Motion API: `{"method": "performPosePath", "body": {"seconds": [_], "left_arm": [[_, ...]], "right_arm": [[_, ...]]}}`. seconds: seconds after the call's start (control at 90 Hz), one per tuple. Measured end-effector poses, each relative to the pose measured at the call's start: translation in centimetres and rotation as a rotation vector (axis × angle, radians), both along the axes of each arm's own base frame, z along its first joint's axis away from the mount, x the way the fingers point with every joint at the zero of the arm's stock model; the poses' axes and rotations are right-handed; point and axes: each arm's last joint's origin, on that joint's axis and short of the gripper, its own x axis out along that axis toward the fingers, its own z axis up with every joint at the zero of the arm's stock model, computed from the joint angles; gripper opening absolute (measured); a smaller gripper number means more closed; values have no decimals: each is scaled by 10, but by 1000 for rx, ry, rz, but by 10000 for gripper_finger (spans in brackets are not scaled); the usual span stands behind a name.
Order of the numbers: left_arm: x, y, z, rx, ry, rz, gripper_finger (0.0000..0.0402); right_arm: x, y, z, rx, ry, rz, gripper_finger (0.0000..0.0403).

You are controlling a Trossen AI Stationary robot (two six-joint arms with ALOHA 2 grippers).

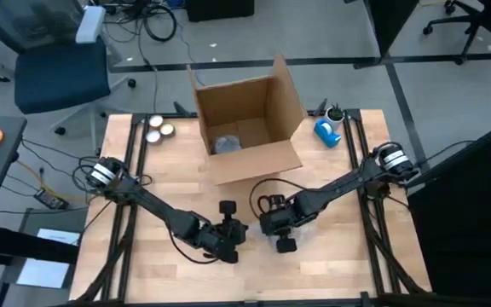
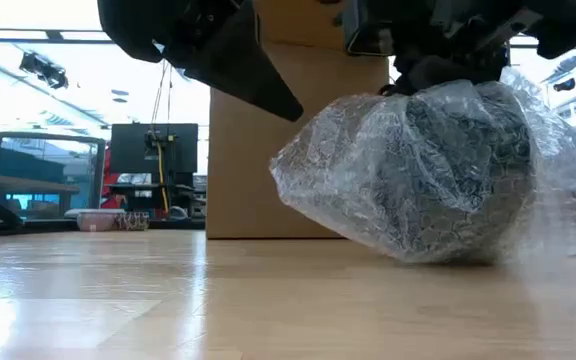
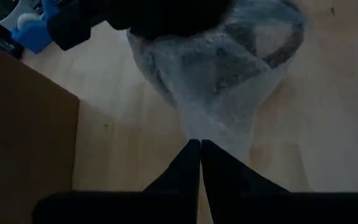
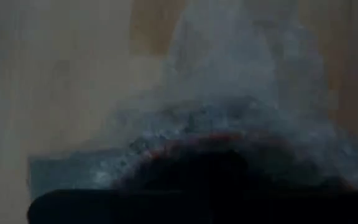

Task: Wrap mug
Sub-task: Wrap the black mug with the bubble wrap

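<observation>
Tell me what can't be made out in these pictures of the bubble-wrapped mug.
- Dark mug: clear bubble wrap blurs its handle and rim, low view.
- Right gripper: fingers hidden by its wrist, high view; right wrist view is blurred.
- Brown cardboard box: grey contents too small, high view.

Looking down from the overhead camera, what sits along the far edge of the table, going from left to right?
Three small round tins → open cardboard box → blue and white object by the table's right rail. The bubble-wrapped bundle and both arms lie nearer, so they are left out.
</observation>
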Motion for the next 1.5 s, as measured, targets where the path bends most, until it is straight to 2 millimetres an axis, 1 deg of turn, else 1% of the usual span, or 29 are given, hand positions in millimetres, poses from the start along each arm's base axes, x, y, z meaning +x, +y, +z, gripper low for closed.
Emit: {"method": "performPosePath", "body": {"seconds": [0.111,0.267,0.367,0.533,0.733,0.811,0.867,0.933,1.056,1.156,1.211,1.311,1.433,1.5], "left_arm": [[0,0,0,0,0,1,0],[0,0,0,-3,-3,1,0],[1,0,1,-13,-14,6,0],[1,-1,1,-16,-19,7,0],[2,-1,2,-26,-31,9,0],[2,-1,2,-29,-37,9,0],[3,-1,2,-31,-40,9,0],[3,-1,2,-31,-40,9,0],[3,-2,3,-37,-50,8,0],[5,-3,5,-54,-73,6,0],[7,-4,5,-69,-95,4,0],[13,-7,4,-92,-150,-3,0],[29,-9,-3,-117,-243,-34,0],[38,-6,-5,-137,-285,-35,0]], "right_arm": [[-9,-3,12,0,2,-4,0],[-27,-6,46,-31,-73,-47,0],[-41,-10,61,-89,-89,-97,0],[-64,-15,80,-130,-82,-175,0],[-96,-21,98,-272,-122,-313,0],[-104,-26,94,-328,-169,-380,0],[-109,-29,84,-344,-181,-426,0],[-111,-32,67,-320,-182,-464,0],[-113,-32,31,-187,-148,-456,0],[-115,-28,14,-47,-98,-435,0],[-116,-24,11,2,-84,-434,0],[-118,-18,13,12,-94,-419,0],[-113,-10,23,49,-145,-391,0],[-110,-5,27,81,-176,-369,0]]}}
